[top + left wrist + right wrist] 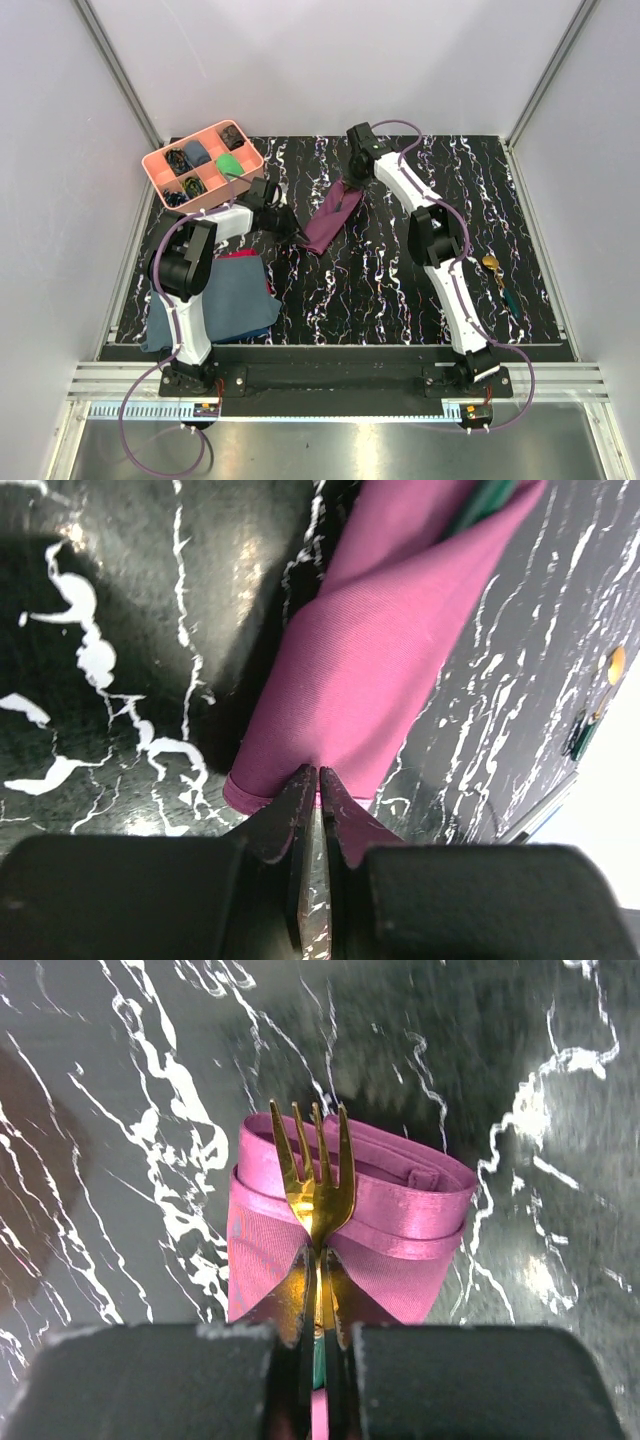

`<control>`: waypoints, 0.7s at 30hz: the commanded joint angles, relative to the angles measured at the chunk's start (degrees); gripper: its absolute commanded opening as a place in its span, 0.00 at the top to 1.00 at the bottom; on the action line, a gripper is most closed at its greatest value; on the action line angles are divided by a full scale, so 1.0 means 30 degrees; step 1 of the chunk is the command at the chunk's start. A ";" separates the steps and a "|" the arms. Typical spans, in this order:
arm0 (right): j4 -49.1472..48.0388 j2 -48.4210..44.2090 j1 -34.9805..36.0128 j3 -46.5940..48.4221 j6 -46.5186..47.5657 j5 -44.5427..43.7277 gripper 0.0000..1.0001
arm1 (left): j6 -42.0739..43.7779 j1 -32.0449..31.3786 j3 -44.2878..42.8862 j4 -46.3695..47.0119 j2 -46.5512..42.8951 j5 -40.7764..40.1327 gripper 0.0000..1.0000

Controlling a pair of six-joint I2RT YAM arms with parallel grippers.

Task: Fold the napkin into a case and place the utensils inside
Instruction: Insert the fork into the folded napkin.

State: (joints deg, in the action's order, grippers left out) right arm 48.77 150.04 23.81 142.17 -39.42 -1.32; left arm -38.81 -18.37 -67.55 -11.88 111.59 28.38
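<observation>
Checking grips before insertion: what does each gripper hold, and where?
Left gripper pinches the case at its near end; right gripper pinches the fork at its neck.

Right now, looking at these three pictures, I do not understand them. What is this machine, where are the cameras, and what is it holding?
These are two robot arms bolted at the near edge of a black table. The wide picture comes from a camera above and behind them; each close picture comes from a camera on one wrist. The left gripper pinches one end of the folded purple napkin case. The right gripper holds a golden fork at the case's open end. Also on it: a pink compartment tray, a blue cloth and more cutlery.
</observation>
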 commanded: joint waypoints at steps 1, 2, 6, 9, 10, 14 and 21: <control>0.0324 -0.2287 0.0499 -0.0952 -0.0571 0.0003 1.00 | 0.0104 0.0118 0.0280 0.1000 -0.0137 -0.0584 0.90; 0.0353 -0.2375 0.0558 -0.1041 -0.0600 -0.0115 1.00 | 0.0017 0.0089 0.0396 0.1059 -0.0136 -0.0583 0.90; 0.0383 -0.2668 0.0734 -0.1043 -0.0630 -0.0438 1.00 | -0.0072 0.0088 0.0836 0.1410 -0.0224 -0.0672 0.91; 0.1052 -0.2582 0.0793 -0.0372 -0.0338 -0.0760 1.00 | -0.0130 0.0059 0.0983 0.1498 -0.0224 -0.0671 0.91; 0.1202 -0.2581 0.0851 -0.0281 -0.0337 -0.0731 1.00 | -0.0160 0.0030 0.1012 0.1557 -0.0195 -0.0671 0.91; 0.1613 -0.2959 0.0998 -0.0979 -0.0775 -0.0878 1.00 | -0.0219 0.0001 0.1012 0.1616 -0.0195 -0.0671 0.92; 0.1584 -0.3518 0.1232 -0.2300 -0.1948 -0.0058 1.00 | -0.0277 0.0001 0.0954 0.1645 -0.0224 -0.0613 0.92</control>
State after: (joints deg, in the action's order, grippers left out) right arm 52.80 145.10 26.26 136.40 -42.63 -2.07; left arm -39.53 -18.37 -65.04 -8.88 111.59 28.01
